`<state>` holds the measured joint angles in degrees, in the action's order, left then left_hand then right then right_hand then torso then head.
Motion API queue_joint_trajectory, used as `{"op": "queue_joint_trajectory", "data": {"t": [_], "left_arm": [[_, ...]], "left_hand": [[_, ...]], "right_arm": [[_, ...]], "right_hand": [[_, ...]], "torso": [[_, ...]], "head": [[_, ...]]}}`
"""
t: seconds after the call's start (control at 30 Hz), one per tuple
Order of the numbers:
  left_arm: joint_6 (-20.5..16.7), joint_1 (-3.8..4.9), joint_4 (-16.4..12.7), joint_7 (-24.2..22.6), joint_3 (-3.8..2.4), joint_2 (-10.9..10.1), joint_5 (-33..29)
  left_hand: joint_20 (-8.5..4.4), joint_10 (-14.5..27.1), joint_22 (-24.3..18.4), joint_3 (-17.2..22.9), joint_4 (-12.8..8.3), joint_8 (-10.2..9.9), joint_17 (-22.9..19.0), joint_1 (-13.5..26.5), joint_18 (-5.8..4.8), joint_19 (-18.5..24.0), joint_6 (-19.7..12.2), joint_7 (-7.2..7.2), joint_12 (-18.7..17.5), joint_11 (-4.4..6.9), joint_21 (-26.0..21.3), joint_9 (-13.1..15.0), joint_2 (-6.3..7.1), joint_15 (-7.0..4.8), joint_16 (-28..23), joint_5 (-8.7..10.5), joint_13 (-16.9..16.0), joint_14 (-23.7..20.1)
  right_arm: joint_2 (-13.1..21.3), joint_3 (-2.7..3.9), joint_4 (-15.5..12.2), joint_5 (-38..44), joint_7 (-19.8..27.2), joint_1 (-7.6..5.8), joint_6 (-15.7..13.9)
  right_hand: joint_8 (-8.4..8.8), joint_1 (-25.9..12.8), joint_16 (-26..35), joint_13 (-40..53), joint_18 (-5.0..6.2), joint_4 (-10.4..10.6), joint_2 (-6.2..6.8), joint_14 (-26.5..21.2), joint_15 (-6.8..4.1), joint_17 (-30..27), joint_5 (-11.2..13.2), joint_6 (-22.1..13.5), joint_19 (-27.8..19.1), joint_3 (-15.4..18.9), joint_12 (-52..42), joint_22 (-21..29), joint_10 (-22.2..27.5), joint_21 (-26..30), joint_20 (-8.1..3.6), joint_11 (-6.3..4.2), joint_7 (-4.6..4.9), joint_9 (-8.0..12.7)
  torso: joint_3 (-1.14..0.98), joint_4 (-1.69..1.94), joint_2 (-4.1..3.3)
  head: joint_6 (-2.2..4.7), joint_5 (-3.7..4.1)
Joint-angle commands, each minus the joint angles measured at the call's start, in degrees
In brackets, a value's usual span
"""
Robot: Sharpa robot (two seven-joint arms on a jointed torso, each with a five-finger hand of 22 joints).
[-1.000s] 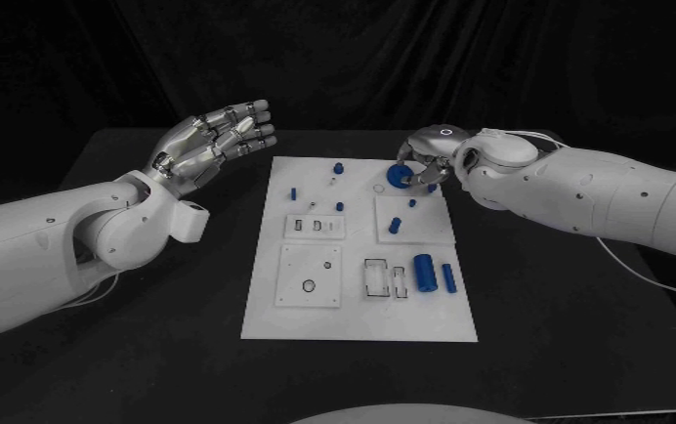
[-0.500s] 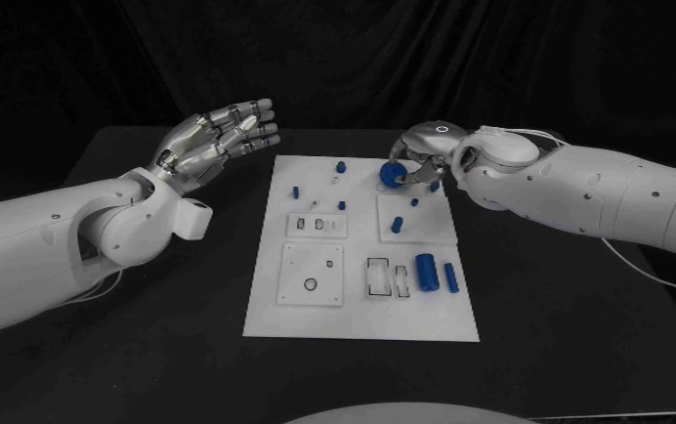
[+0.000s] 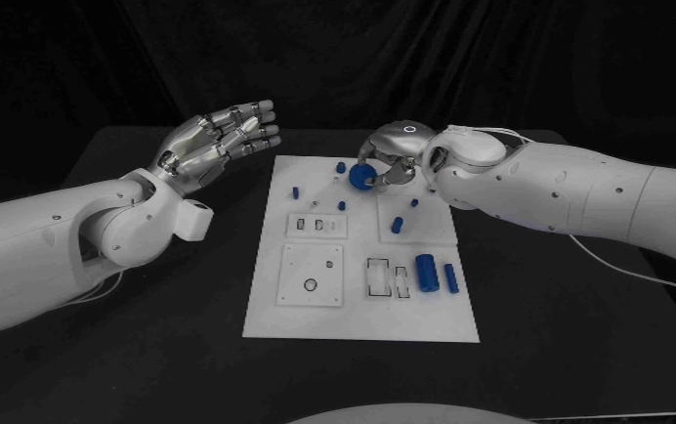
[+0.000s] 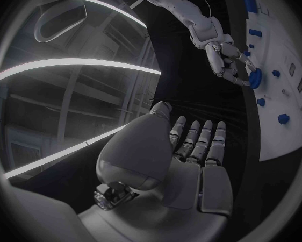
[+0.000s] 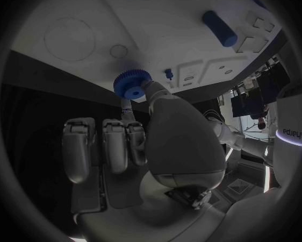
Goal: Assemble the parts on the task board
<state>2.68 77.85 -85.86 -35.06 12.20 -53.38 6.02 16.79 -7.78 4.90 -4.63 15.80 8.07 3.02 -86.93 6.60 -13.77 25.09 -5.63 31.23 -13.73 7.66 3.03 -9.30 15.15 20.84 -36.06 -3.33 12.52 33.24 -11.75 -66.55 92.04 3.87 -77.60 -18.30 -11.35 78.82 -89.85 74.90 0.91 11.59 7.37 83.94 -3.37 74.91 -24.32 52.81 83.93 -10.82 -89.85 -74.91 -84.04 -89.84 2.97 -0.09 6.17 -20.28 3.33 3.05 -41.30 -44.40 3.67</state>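
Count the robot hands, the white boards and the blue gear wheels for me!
Hands: 2, the left hand, open, and the right hand, holding the gear
Task board: 1
Blue gear: 1
Total: 4

Right robot hand holds blue gear above task board

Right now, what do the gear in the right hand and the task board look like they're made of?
Blue gear: likely moulded or printed plastic; uniform matte blue, toothed rim, no metallic glint. Task board: looks like white plastic or painted plate; flat, matte, with shallow outlined recesses. Right hand pinching the gear: silvery, metal-looking fingers. None certain from looks alone.
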Motion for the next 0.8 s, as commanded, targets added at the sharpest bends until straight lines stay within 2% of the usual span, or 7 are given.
{"op": "queue_joint_trajectory", "data": {"t": [0.03,0.17,0.27,0.5,0.67,0.8], "left_arm": [[0.4,0.05,-0.1,-0.4,-0.06,0.3,-0.2],[0.4,0.05,-0.1,-0.3,-0.06,0.4,-0.2],[0.3,0.05,-0.2,-0.1,-0.06,0.2,-0.2],[0.0,0.06,-0.5,0.3,-0.07,-0.5,-0.2],[0.0,0.06,-0.6,0.5,-0.07,-0.6,-0.2],[0.2,0.06,-0.5,0.6,-0.07,-0.4,-0.2]], "left_hand": [[-0.08,0.1,-0.1,0.4,0.0,0.2,0.0,-0.6,-1.00,0.1,0.2,-0.23,0.2,-0.34,0.2,0.1,-0.04,-0.16,0.1,-0.18,0.0,0.2],[-0.09,0.1,-0.1,0.5,0.0,0.2,0.0,-0.6,-1.00,0.1,0.3,-0.23,0.3,-0.34,0.2,0.1,0.02,-0.18,0.1,-0.23,0.0,0.2],[-0.09,0.0,-0.1,0.5,0.0,0.3,0.1,-0.7,-1.00,0.0,0.3,-0.24,0.4,-0.34,0.2,0.1,0.07,-0.19,0.2,-0.28,-0.1,0.3],[-0.10,0.0,-0.1,0.5,-0.1,0.4,0.1,-0.8,-1.00,0.0,0.6,-0.28,0.6,-0.29,0.3,0.1,0.25,-0.22,0.3,-0.40,-0.1,0.3],[-0.10,0.0,-0.1,0.5,-0.1,0.4,0.1,-0.8,-1.00,0.0,0.6,-0.28,0.6,-0.29,0.3,0.1,0.25,-0.22,0.3,-0.40,-0.1,0.3],[-0.10,0.0,-0.1,0.6,-0.1,0.4,0.1,-0.8,-0.99,0.0,0.6,-0.31,0.5,-0.26,0.3,0.1,0.32,-0.24,0.3,-0.43,-0.1,0.3]], "right_arm": [[-1.1,0.03,0.5,0.3,1.1,-0.16,-1.0],[-3.2,0.03,1.8,0.3,1.5,-0.16,-0.5],[-4.7,0.03,3.0,0.3,1.8,-0.15,-0.2],[-6.7,0.04,4.8,0.3,2.0,-0.15,0.7],[-7.8,0.04,6.2,0.3,2.0,-0.12,1.8],[-8.7,0.04,7.4,0.3,2.0,-0.04,3.0]], "right_hand": [[0.43,-0.4,-0.1,15.1,-0.91,0.0,0.03,6.1,-0.14,15.1,0.1,1.3,6.1,0.0,-0.1,-15.1,-6.0,-0.2,-0.15,0.00,-1.13,-1.8],[0.62,-0.5,-0.1,15.1,-0.91,-0.1,0.04,6.1,-0.08,15.1,0.2,1.0,6.1,-0.1,-0.1,-15.1,-6.0,-0.2,-0.11,0.08,-1.04,-1.8],[0.76,-0.5,-0.1,15.1,-0.91,-0.1,0.06,6.1,-0.04,15.1,0.3,0.9,6.1,-0.1,-0.1,-15.1,-6.0,-0.2,-0.07,0.13,-0.98,-1.7],[1.04,-0.5,-0.1,15.1,-0.91,-0.1,0.03,6.1,0.06,15.1,0.6,0.6,6.1,-0.2,-0.1,-15.1,-6.0,-0.2,0.01,0.24,-0.87,-1.6],[1.43,-0.6,-0.1,15.1,-0.91,-0.2,0.01,6.1,0.16,15.1,0.8,0.2,6.1,-0.2,-0.1,-15.1,-6.0,-0.2,0.11,0.34,-0.74,-1.5],[2.10,-0.7,-0.1,15.1,-0.91,-0.3,0.01,6.1,0.28,15.1,0.9,-0.6,6.1,-0.4,-0.1,-15.1,-6.0,-0.2,0.24,0.47,-0.59,-1.2]], "torso": [[-0.04,0.12,-0.03],[-0.01,0.38,-0.08],[0.02,0.42,-0.09],[0.10,0.39,-0.01],[0.03,0.26,-0.01],[-0.02,0.29,-0.06]], "head": [[0.12,0.20],[0.08,0.60],[0.16,0.86],[0.00,0.62],[-0.05,0.65],[0.01,0.86]]}}
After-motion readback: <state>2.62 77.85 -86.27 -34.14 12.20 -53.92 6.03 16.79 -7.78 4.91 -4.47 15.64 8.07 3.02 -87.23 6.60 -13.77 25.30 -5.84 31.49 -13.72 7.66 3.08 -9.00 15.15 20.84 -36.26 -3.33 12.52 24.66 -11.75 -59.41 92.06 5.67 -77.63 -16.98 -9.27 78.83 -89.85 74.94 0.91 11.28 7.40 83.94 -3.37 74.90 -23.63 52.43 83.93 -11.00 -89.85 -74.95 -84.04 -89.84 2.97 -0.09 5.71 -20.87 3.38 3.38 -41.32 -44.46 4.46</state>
